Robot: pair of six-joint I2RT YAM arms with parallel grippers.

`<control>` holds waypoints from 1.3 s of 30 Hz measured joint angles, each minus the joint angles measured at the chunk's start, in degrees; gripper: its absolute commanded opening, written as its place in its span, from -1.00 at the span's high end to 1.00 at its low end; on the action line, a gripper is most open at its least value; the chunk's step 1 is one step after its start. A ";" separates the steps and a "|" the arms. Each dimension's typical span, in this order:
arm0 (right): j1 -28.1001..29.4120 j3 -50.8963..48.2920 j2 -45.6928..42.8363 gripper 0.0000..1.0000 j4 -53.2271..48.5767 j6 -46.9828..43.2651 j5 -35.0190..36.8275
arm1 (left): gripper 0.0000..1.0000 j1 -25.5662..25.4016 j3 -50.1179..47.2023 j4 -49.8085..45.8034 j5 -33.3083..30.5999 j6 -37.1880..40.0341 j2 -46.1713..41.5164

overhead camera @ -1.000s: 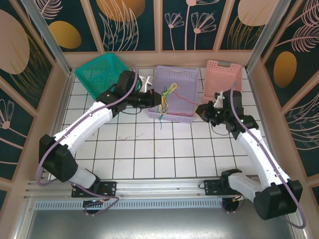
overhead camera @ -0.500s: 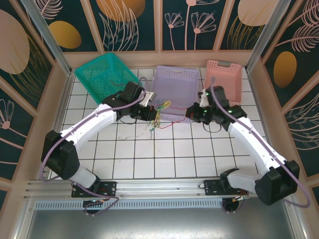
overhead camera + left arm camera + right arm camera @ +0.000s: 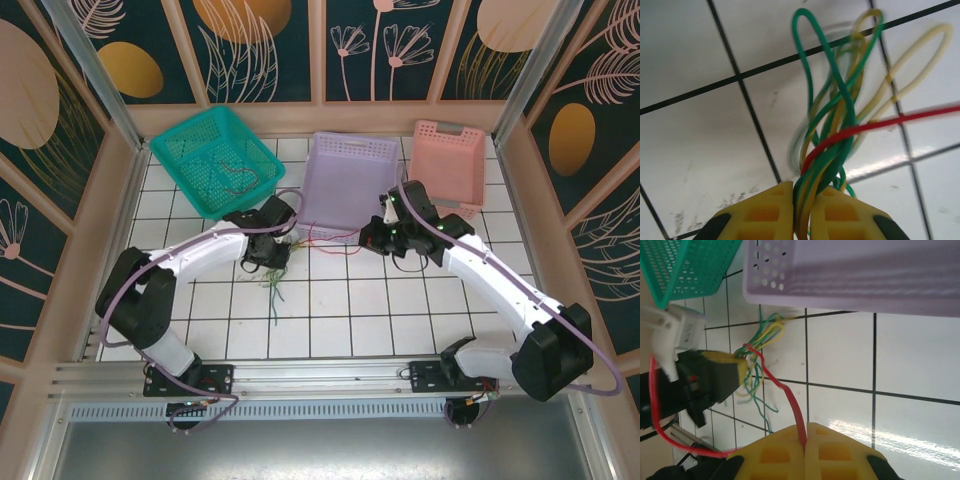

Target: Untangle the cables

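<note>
Cables [image 3: 276, 283] now out of purple basket [image 3: 352, 142], down over tiled table [image 3: 330, 320]; left gripper [image 3: 801, 210] clamped on green-yellow bundle [image 3: 832, 145], right gripper [image 3: 805, 445] clamped on red cable [image 3: 790, 405], teasing it free.

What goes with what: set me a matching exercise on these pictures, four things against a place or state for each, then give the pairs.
Things:
1. red cable
2. green and yellow cables
3. teal basket
4. pink basket

Place or state:
A. standing at the far right
B. clamped in the left gripper
C. standing at the far left
D. pinched in the right gripper

Pairs: 1-D, 2-B, 3-C, 4-A
</note>
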 measured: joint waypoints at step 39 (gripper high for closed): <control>-7.87 5.60 -6.38 1.00 -2.25 -3.39 10.49 | -0.54 2.97 24.72 -1.99 1.36 -27.89 -3.98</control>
